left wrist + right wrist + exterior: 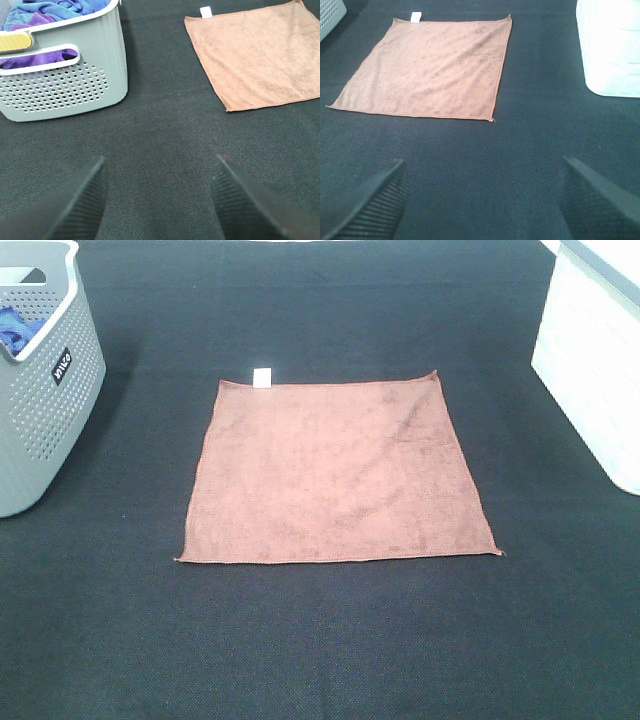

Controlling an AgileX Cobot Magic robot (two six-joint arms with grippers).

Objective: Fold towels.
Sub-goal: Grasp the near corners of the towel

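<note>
A dark, finely textured table mat (320, 660) fills the space. A white plastic bin (595, 370) stands at two o'clock from the centre, and a grey perforated plastic basket (45, 390) holding blue and purple cloths (45, 12) stands at ten o'clock. The reddish-brown square microfibre towel (335, 475) lies flat and unfolded at the centre, well apart from both. The left gripper (159, 159) and the right gripper (482, 161) hover over bare mat, the left part open, the right open, both empty. A small white tag (262, 377) sits on the towel's twelve o'clock edge, toward eleven.
</note>
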